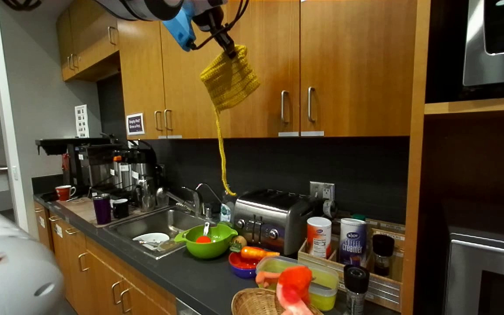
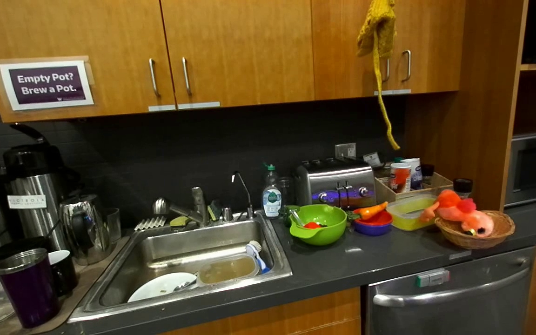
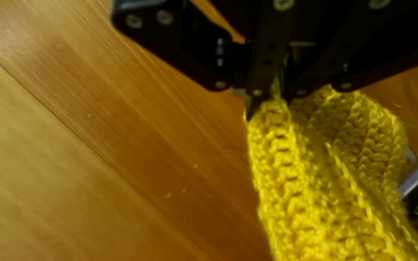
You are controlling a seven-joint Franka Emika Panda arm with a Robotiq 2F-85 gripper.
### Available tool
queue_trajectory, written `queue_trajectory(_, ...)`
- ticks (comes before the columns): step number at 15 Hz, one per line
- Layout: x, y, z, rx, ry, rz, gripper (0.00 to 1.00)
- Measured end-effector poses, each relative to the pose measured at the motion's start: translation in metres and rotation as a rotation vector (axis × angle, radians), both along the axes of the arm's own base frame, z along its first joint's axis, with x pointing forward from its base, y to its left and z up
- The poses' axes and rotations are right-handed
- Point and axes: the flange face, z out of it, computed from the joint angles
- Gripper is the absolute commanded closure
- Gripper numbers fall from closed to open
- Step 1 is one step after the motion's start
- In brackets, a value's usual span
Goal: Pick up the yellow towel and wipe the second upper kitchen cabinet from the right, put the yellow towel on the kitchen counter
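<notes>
My end effector (image 3: 272, 101) is squeezed together tight on the yellow knitted towel (image 3: 303, 195); its fingers (image 3: 253, 107) are dark and hard to make out. The towel hangs by the wooden cabinet doors (image 1: 271, 39), but I can't tell if it touches them. In an exterior view its top is cut off, and it hides part of a door handle (image 2: 387, 72). Below is the counter (image 1: 208, 280), with a toaster (image 1: 274, 218) and a green bowl (image 1: 208, 247).
</notes>
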Motion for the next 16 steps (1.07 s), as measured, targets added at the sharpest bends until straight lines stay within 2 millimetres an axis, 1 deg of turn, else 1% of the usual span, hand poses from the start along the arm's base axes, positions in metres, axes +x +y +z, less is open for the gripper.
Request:
queue_trajectory(2,-0.002,0.000,-0.020,0.013,0.076,0.017,0.98)
queue_trajectory(6,-0.001,0.003,-0.069,0.013,0.223,0.044,0.98)
queue_trajectory(8,-0.001,0.003,-0.087,0.011,0.273,0.055,0.98)
queue_trajectory(10,-0.004,0.001,-0.098,0.014,0.306,0.056,0.98)
queue_trajectory(12,-0.007,-0.007,-0.104,0.024,0.326,0.045,0.98)
queue_trajectory(14,-0.011,-0.020,-0.109,0.037,0.334,0.022,0.98)
queue_trajectory(16,-0.014,-0.039,-0.113,0.053,0.340,-0.014,0.98)
